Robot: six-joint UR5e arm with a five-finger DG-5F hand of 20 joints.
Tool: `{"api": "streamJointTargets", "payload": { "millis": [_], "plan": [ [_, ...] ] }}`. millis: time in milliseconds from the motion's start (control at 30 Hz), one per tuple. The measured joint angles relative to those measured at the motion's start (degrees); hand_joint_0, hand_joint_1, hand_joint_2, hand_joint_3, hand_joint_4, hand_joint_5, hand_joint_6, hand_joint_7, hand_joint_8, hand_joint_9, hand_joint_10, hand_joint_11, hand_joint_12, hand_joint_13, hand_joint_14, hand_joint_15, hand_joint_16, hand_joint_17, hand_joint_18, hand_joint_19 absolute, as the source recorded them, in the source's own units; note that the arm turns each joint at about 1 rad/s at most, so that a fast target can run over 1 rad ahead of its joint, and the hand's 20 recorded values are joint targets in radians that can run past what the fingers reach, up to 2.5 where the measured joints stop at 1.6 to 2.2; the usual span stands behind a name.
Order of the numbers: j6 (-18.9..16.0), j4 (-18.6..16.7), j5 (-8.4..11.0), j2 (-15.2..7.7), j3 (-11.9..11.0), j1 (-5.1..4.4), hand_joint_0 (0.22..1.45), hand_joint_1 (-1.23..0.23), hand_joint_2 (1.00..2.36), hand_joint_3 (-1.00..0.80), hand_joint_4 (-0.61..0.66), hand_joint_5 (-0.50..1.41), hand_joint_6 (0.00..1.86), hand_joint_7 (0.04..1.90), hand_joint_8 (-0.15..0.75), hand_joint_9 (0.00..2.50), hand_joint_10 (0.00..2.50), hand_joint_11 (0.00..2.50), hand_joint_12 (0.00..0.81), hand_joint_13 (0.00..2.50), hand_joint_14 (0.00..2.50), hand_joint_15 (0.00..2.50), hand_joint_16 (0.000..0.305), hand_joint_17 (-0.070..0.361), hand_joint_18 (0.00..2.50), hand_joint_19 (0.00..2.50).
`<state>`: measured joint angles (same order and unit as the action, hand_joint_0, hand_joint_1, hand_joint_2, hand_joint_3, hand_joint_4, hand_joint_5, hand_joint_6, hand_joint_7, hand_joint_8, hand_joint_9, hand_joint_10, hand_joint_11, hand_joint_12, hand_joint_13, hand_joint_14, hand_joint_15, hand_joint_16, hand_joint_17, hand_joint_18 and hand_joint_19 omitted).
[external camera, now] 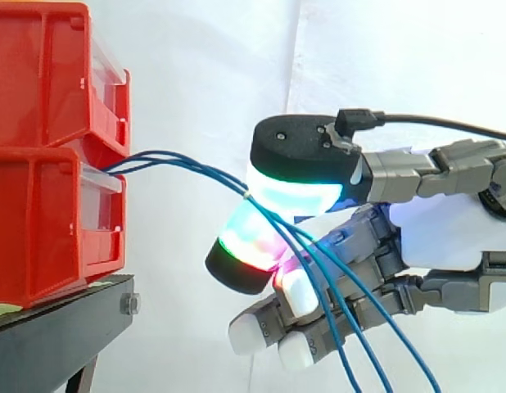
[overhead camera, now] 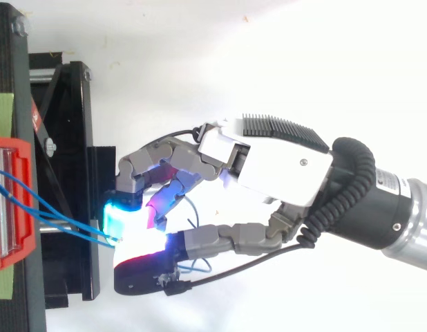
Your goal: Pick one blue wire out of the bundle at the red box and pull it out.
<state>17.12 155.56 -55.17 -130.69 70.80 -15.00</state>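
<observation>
Blue wires (external camera: 179, 162) are running out of the gap between the two stacked red bins (external camera: 40, 147) at left and arcing rightward into the hand (external camera: 449, 233). Hand is pinching them between two glowing fingertips (external camera: 294, 192), upper pad cyan-green, lower one green-red; can't tell how many strands are actually clamped. Past the pinch, the strands are trailing down across the other curled fingers toward bottom right. Bins are sitting on the black stand (external camera: 48, 336). From above, wires are meeting the cyan pad just beside the stand's edge.
</observation>
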Motion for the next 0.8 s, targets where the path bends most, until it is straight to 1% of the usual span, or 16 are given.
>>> {"api": "streamJointTargets", "payload": {
  "millis": [33, 100, 133, 200, 233, 267, 300, 333, 400, 433, 467, 500, 567, 633, 733, 800],
  "plan": [
    [-0.5, 0.8, 0.01, 0.0, -0.3, 0.02, 0.66, -0.84, 1.02, -0.14, -0.02, -0.13, 0.95, 1.14, 0.327, 1.12, 0.02, 0.58, 0.412, 0.76, 0.01, 0.37, 0.051, 0.115, 0.69, 0.46],
    [-1.6, 3.2, 0.02, 0.1, -1.3, 0.04, 0.66, -0.85, 1.02, -0.15, -0.01, -0.12, 0.94, 1.17, 0.306, 1.12, 0.02, 0.52, 0.407, 0.75, 0.02, 0.36, 0.051, 0.115, 0.68, 0.46],
    [-2.0, 4.3, 0.02, 0.1, -1.7, 0.06, 0.66, -0.87, 1.02, -0.14, -0.02, -0.12, 0.93, 1.22, 0.277, 1.11, 0.01, 0.48, 0.404, 0.75, 0.02, 0.35, 0.051, 0.115, 0.68, 0.45],
    [-2.9, 6.7, 0.04, 0.1, -2.6, 0.06, 0.68, -0.91, 1.02, -0.08, -0.04, -0.11, 0.91, 1.34, 0.262, 1.11, 0.01, 0.43, 0.393, 0.75, 0.01, 0.31, 0.050, 0.111, 0.70, 0.43],
    [-3.2, 7.8, 0.06, 0.1, -3.0, 0.06, 0.71, -0.92, 1.02, -0.05, -0.02, -0.11, 0.91, 1.42, 0.257, 1.10, 0.01, 0.39, 0.391, 0.75, 0.01, 0.30, 0.049, 0.110, 0.71, 0.42],
    [-3.4, 8.7, 0.09, 0.1, -3.4, 0.06, 0.71, -0.92, 1.02, -0.04, -0.01, -0.11, 0.91, 1.45, 0.255, 1.10, 0.01, 0.39, 0.392, 0.75, 0.01, 0.29, 0.049, 0.110, 0.71, 0.41],
    [-3.6, 9.7, 0.11, 0.1, -3.8, 0.06, 0.73, -0.92, 1.02, -0.02, 0.06, -0.11, 0.91, 1.53, 0.276, 1.09, 0.01, 0.36, 0.390, 0.74, 0.01, 0.28, 0.049, 0.109, 0.71, 0.42],
    [-3.7, 10.3, 0.11, 0.1, -4.0, 0.06, 0.75, -0.92, 1.02, -0.05, 0.05, -0.12, 0.93, 1.48, 0.308, 1.05, 0.01, 0.34, 0.396, 0.72, 0.01, 0.25, 0.049, 0.110, 0.71, 0.41],
    [-3.8, 11.2, 0.13, 0.1, -4.5, 0.06, 0.74, -0.90, 1.02, -0.08, 0.03, -0.12, 0.94, 1.42, 0.312, 1.02, 0.01, 0.31, 0.394, 0.68, 0.01, 0.22, 0.049, 0.110, 0.69, 0.41],
    [-3.9, 11.4, 0.14, 0.1, -4.6, 0.06, 0.71, -0.91, 1.02, -0.14, 0.01, -0.13, 0.94, 1.35, 0.301, 1.00, 0.01, 0.29, 0.392, 0.65, 0.01, 0.21, 0.050, 0.112, 0.67, 0.40],
    [-3.9, 11.5, 0.14, 0.1, -4.8, 0.06, 0.70, -0.91, 1.02, -0.16, 0.00, -0.13, 0.94, 1.32, 0.296, 0.99, 0.01, 0.27, 0.395, 0.65, 0.01, 0.20, 0.050, 0.112, 0.67, 0.40],
    [-3.9, 11.5, 0.14, 0.1, -4.9, 0.05, 0.68, -0.91, 1.01, -0.21, 0.01, -0.13, 0.94, 1.29, 0.282, 0.99, 0.01, 0.25, 0.391, 0.64, 0.01, 0.20, 0.050, 0.112, 0.65, 0.40],
    [-4.1, 11.6, 0.13, 0.1, -5.0, 0.06, 0.66, -0.90, 1.01, -0.24, 0.00, -0.13, 0.94, 1.20, 0.274, 1.00, 0.01, 0.23, 0.391, 0.63, 0.01, 0.18, 0.052, 0.116, 0.64, 0.39],
    [-4.4, 11.6, 0.10, 0.1, -5.0, 0.05, 0.64, -0.90, 1.01, -0.22, 0.03, -0.12, 0.91, 1.30, 0.231, 1.01, 0.01, 0.18, 0.388, 0.63, 0.01, 0.18, 0.053, 0.118, 0.62, 0.39],
    [-5.7, 11.7, 0.07, 0.1, -5.0, 0.05, 0.63, -0.91, 1.01, -0.20, 0.03, -0.11, 0.89, 1.33, 0.214, 1.03, 0.00, 0.16, 0.394, 0.63, 0.01, 0.17, 0.054, 0.122, 0.64, 0.39],
    [-7.1, 11.7, 0.06, 0.2, -5.0, 0.05, 0.63, -0.92, 1.01, -0.19, 0.03, -0.11, 0.89, 1.30, 0.205, 1.03, 0.00, 0.16, 0.396, 0.63, 0.01, 0.17, 0.055, 0.123, 0.64, 0.38]
  ]
}}
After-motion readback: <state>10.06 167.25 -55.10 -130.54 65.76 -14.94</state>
